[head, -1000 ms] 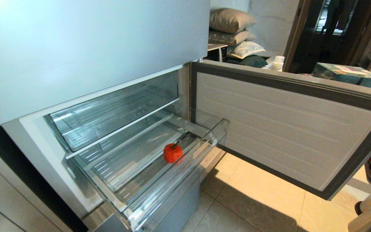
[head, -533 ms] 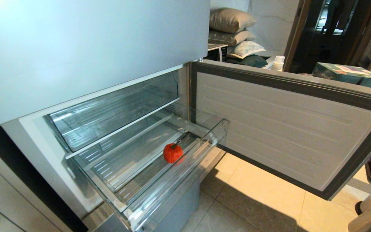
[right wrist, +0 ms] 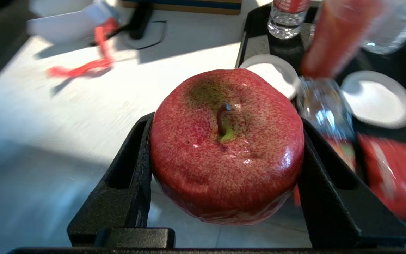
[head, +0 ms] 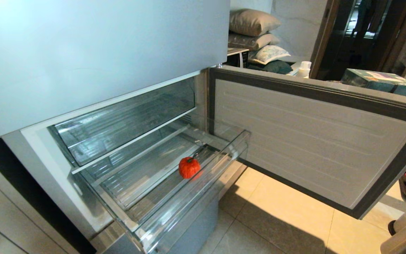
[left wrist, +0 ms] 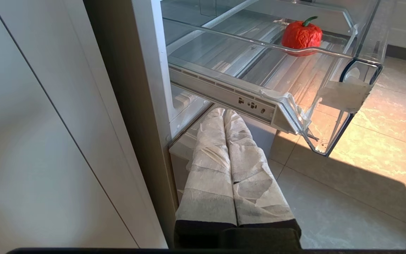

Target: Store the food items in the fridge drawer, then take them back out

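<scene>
Neither arm shows in our head view. We count two food items: one wrinkled red-orange pepper (head: 189, 167), green stem, lying in the pulled-out clear fridge drawer (head: 203, 187) — and one speckled red apple (right wrist: 226, 144) clamped in the right gripper (right wrist: 224, 211) above a white table (right wrist: 65, 106). Left gripper (left wrist: 233, 169) — wrapped fingers pressed together, below the drawer.

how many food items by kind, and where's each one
red pepper: 1, lying in the fridge drawer
red apple: 1, clamped in the right pincer, over a white table
total: 2
</scene>
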### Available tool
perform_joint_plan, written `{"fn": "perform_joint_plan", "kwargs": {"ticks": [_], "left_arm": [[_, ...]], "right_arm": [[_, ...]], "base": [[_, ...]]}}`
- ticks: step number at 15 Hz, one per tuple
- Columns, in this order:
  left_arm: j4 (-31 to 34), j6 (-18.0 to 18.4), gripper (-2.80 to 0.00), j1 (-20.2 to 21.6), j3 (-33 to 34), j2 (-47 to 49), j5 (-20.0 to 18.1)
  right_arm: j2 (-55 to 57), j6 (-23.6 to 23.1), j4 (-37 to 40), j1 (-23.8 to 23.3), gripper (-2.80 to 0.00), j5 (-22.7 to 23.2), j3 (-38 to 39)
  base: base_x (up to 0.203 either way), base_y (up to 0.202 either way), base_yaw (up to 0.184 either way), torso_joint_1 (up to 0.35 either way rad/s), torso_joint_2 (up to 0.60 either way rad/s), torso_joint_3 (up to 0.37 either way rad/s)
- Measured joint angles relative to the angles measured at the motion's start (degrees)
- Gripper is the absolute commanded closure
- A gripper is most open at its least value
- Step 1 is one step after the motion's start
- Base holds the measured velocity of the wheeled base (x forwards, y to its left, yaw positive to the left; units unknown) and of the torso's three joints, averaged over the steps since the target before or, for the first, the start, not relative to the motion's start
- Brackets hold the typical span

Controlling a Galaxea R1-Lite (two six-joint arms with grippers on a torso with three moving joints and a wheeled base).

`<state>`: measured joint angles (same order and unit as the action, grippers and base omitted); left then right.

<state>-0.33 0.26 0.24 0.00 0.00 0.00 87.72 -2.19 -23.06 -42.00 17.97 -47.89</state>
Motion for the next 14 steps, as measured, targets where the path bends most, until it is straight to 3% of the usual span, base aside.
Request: {"fn": "perform_joint_plan", "kwargs": {"ticks": [4,9,12,14], "left_arm": [[0.0,0.0,0.00,0.0,0.0,0.0,0.0],[0.0,0.0,0.00,0.0,0.0,0.0,0.0],[0.0,0.0,0.00,0.0,0.0,0.0,0.0],[0.0,0.0,0.00,0.0,0.0,0.0,0.0]], "right_arm": [[-23.6,0.0,0.0,3.5,0.00,-1.2,18.7],[-50.6,0.6,1.1,24.5,0.00,-3.1,41.4],[-63.5,0.9,8.0,32.3,0.00,-6.7,46.2],[-68.2,0.6,14.9,35.1,0.00,-10.9,47.4]], "base": [[0.000,0.000,0.000,0.000,0.00,0.000],[0.000,0.000,0.000,0.000,0.00,0.000],[0.000,0.000,0.000,0.000,0.00,0.000],[0.000,0.000,0.000,0.000,0.00,0.000]]}}
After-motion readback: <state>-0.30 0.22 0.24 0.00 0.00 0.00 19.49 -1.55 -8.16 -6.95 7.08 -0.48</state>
